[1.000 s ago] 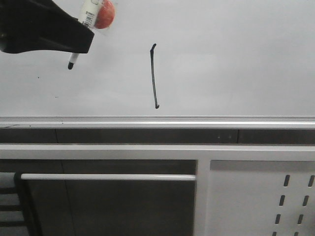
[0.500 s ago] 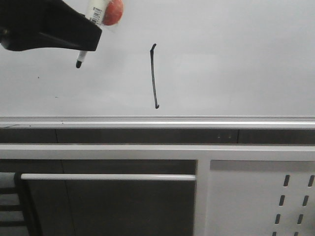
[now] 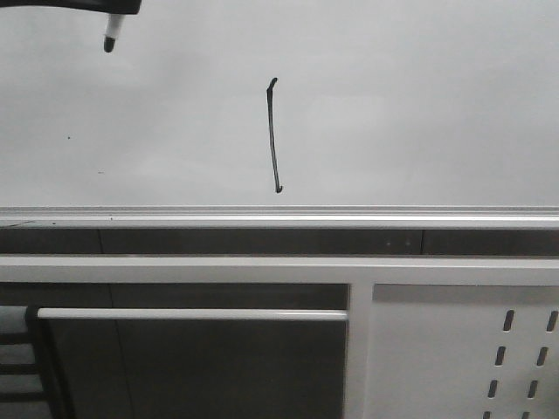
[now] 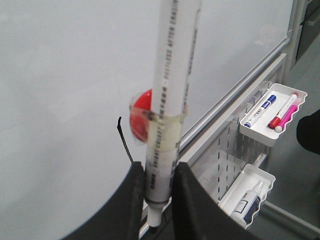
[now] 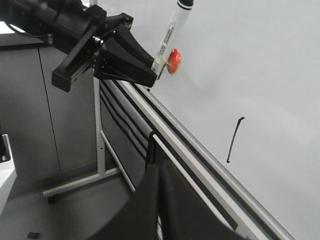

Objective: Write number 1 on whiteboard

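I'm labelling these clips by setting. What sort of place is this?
Probably an office or lab room: a framed whiteboard on a wheeled stand, trays of markers hung on its perforated panel, and plain grey cabinets behind.

A white perforated metal panel (image 3: 463,349) stands below, with dark slots at its right side, and a white horizontal bar (image 3: 192,314) crosses the dark opening to its left. In the left wrist view, two white trays hang on the perforated panel: the upper tray (image 4: 272,117) holds a blue-capped marker (image 4: 261,111) and a pink marker (image 4: 284,113), while the lower tray (image 4: 250,192) holds a white bottle (image 4: 248,200).
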Action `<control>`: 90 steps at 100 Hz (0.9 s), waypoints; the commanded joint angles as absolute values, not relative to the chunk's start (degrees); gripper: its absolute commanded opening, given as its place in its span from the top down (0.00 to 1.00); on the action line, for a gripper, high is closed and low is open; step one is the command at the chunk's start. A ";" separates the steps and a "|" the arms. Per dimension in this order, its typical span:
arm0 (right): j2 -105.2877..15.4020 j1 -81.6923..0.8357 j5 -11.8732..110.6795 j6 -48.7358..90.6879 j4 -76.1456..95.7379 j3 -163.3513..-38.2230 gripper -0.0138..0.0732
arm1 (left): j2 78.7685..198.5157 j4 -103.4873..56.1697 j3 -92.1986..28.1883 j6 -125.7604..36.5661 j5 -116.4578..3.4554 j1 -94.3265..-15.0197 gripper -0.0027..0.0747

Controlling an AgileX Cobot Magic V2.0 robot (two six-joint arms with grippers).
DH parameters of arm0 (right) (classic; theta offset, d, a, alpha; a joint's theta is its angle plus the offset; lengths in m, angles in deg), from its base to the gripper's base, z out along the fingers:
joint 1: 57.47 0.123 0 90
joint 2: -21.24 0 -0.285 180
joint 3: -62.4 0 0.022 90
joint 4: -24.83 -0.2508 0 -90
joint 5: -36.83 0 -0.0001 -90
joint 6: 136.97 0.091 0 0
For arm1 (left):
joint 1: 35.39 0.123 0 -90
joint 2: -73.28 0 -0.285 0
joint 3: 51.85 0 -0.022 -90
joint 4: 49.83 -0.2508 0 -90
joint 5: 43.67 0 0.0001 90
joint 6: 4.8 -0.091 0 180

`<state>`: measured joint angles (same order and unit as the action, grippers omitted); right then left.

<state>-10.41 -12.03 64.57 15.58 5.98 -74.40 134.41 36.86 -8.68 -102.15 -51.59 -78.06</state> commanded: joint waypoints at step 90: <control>-10.67 -12.46 60.81 15.51 5.86 -75.88 0.90 | 135.87 -38.52 2.48 -3.20 -17.45 -86.17 0.99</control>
<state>-10.41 -12.03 64.57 15.58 5.98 -74.40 134.06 -42.45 3.90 -4.09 -25.73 -86.26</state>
